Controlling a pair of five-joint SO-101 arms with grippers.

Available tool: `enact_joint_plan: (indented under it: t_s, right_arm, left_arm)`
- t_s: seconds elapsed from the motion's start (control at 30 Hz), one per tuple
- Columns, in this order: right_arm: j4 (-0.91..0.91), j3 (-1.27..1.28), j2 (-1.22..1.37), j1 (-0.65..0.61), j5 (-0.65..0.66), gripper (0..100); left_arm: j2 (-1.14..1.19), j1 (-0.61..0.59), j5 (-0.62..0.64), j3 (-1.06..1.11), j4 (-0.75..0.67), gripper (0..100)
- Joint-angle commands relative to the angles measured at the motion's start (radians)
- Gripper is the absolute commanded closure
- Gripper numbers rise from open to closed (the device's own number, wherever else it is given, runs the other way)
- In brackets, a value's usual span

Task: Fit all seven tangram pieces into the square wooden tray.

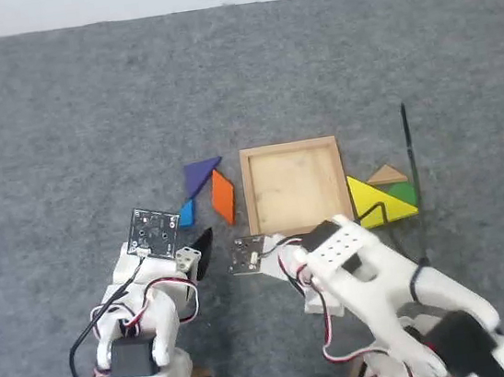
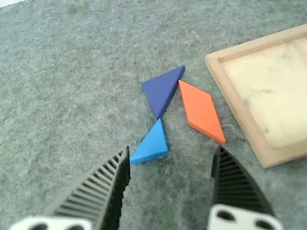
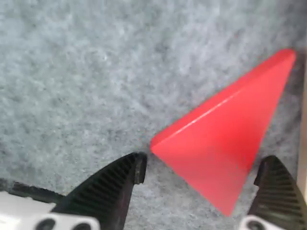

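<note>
The square wooden tray [image 1: 289, 149] lies mid-table with nothing in it. Left of it lie a purple triangle [image 1: 202, 174], an orange parallelogram [image 1: 222, 196] and a small blue triangle [image 1: 186, 214]. My left gripper [image 2: 170, 165] hangs open just short of the blue triangle [image 2: 151, 143], with the purple triangle [image 2: 163, 88] and orange piece [image 2: 201, 111] beyond. Right of the tray sit a yellow triangle [image 1: 374, 200], a green piece [image 1: 403, 193] and a tan triangle [image 1: 387, 173]. My right gripper [image 3: 201, 175] is open, its fingers straddling a red triangle [image 3: 225, 143] that lies on the carpet.
Grey carpet covers the whole table. A thin black cable [image 1: 410, 158] runs upright past the pieces right of the tray. The right arm's white body [image 1: 365, 267] covers the ground in front of the tray. The tray's rim [image 2: 240, 115] lies close beside the orange piece.
</note>
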Motion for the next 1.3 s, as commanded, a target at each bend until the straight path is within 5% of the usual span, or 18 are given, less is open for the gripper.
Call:
enact_joint_plan:
  t_s: [0.0, 0.6, 0.93, 1.27]
  right_arm:
    - [-0.041, -0.087, 0.042, -0.033, -0.071, 63.0]
    - [-0.002, -0.178, 0.041, 0.022, -0.181, 63.0]
    - [-0.012, -0.173, -0.193, -0.01, -0.203, 63.0]
    - [-0.087, -0.172, 0.028, -0.036, -0.155, 63.0]
  left_arm:
    - [-0.015, -0.003, -0.005, -0.01, 0.009, 73]
    - [-0.015, -0.003, -0.005, -0.01, 0.009, 73]
    - [-0.015, -0.003, -0.005, -0.01, 0.009, 73]
    - [-0.015, -0.003, -0.005, -0.01, 0.009, 73]
